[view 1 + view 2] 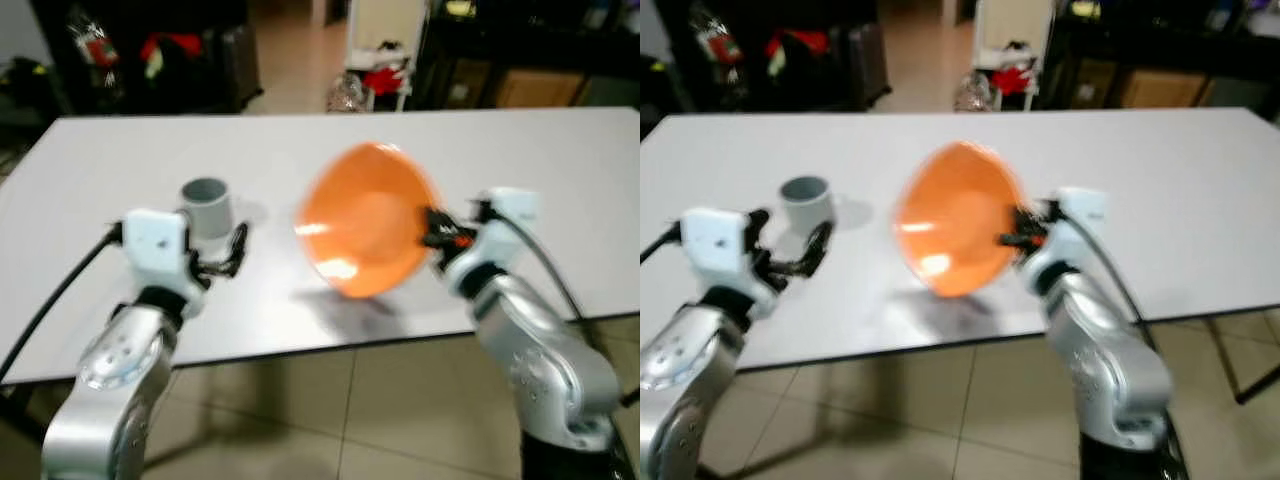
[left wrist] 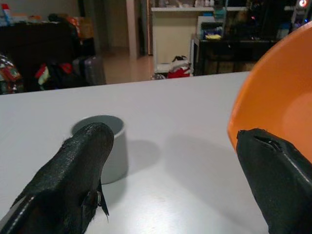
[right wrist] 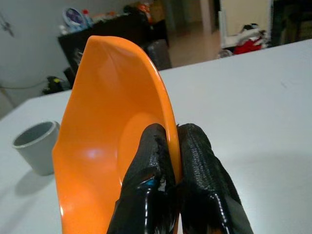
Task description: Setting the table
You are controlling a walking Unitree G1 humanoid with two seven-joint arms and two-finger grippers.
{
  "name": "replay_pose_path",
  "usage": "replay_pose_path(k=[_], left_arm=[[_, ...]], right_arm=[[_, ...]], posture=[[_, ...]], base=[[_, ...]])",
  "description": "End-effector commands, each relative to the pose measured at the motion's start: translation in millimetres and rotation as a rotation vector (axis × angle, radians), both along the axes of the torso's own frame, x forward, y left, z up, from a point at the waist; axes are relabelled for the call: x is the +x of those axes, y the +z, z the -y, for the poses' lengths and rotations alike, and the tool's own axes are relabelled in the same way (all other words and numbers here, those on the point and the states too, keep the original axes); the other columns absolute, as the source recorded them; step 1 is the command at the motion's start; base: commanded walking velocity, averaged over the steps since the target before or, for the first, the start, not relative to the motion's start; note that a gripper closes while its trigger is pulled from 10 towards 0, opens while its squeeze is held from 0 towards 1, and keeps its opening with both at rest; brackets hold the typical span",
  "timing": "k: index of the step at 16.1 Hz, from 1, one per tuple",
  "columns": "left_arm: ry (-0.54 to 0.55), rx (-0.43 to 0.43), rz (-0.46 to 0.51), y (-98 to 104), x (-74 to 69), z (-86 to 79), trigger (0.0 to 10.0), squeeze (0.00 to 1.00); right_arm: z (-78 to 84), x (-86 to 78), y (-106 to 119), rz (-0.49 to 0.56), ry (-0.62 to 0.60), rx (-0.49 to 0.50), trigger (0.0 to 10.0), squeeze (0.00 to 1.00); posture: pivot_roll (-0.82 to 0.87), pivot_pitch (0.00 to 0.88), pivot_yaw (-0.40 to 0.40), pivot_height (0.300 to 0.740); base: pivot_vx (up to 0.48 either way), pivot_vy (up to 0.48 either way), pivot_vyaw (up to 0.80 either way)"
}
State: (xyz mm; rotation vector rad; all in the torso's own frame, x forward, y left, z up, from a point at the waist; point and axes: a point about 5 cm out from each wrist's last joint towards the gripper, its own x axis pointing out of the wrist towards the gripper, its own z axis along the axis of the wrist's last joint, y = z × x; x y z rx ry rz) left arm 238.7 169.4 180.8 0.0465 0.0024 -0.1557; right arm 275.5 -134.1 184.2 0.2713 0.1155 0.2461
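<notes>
An orange bowl hangs tilted on its side above the white table, its hollow facing my left. My right gripper is shut on the bowl's rim, with one finger inside and the other outside. A grey cup stands upright on the table near the front left. My left gripper is open just in front of the cup, and its fingers spread wide with nothing between them. The bowl is close beside this gripper.
The table's front edge runs just before both arms, with tiled floor below. Dark furniture, bags and red items stand beyond the far edge. A white cart is at the back centre.
</notes>
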Motion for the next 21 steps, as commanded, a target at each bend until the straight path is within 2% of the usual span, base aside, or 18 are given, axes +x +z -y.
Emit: replay_pose_path(k=[1, 3, 5, 7, 9, 12, 16, 17, 19, 21], left_arm=[[-0.014, -0.001, 0.012, 4.4, -4.1, 5.2, 10.0, 0.0], [0.008, 0.006, 0.006, 4.2, -8.8, 1.1, 10.0, 0.0], [0.031, 0.017, 0.002, 4.0, -12.7, -4.0, 10.0, 0.0], [0.046, 0.024, 0.002, 5.6, -16.1, -8.0, 10.0, 0.0], [0.048, 0.029, -0.001, 5.7, -18.0, -8.6, 10.0, 0.0], [0.05, 0.037, -0.005, 6.3, -19.2, -8.1, 10.0, 0.0], [0.028, 0.05, -0.01, 7.6, -21.4, -8.3, 10.0, 0.0], [0.008, 0.05, -0.014, 7.4, -21.3, -7.3, 10.0, 0.0], [-0.076, 0.05, -0.019, 7.7, -17.7, -1.4, 10.0, 0.0], [-0.11, 0.045, -0.025, 7.4, -16.9, 1.9, 10.0, 0.0]], right_arm=[[9.1, 2.6, 6.2, 0.026, -0.03, 0.01, 10.0, 0.0], [7.7, 6.7, 6.0, 0.021, -0.023, 0.001, 10.0, 0.0], [5.2, 11.1, 6.7, 0.024, -0.01, -0.012, 10.0, 0.0], [3.3, 15.8, 7.8, 0.023, -0.009, 0.023, 10.0, 0.0], [3.2, 19.2, 7.2, 0.018, -0.017, 0.025, 10.0, 0.0], [1.6, 30.1, 11.4, 0.007, -0.02, 0.088, 10.0, 0.0], [0.1, 39.1, 8.8, -0.017, -0.015, 0.081, 10.0, 0.0], [0.6, 40.9, 7.1, -0.03, -0.022, 0.065, 10.0, 0.0], [8.3, 53.6, -2.7, -0.12, -0.08, 0.011, 10.0, 0.0], [11.6, 63.0, -6.0, -0.197, -0.112, 0.03, 10.0, 0.0]], posture=[[-0.01, 0.0, -0.022, 0.74], [0.01, 0.0, -0.034, 0.74], [0.03, 0.0, -0.049, 0.74], [0.04, 0.0, -0.054, 0.74], [0.05, 0.0, -0.056, 0.74], [0.07, 0.0, -0.06, 0.74], [0.08, 0.0, -0.057, 0.74], [0.08, 0.0, -0.055, 0.74], [0.07, 0.0, -0.053, 0.74], [0.06, 0.0, -0.056, 0.74]], base=[[0.27, 0.0, 0.0], [0.272, 0.0, 0.0], [0.27, 0.0, 0.8], [0.274, 0.0, 0.28], [0.274, 0.0, 0.0], [0.271, 0.0, 0.0], [0.27, 0.0, 0.0], [0.255, 0.0, 0.0], [0.0, 0.0, 0.0], [0.0, 0.0, 0.0]])
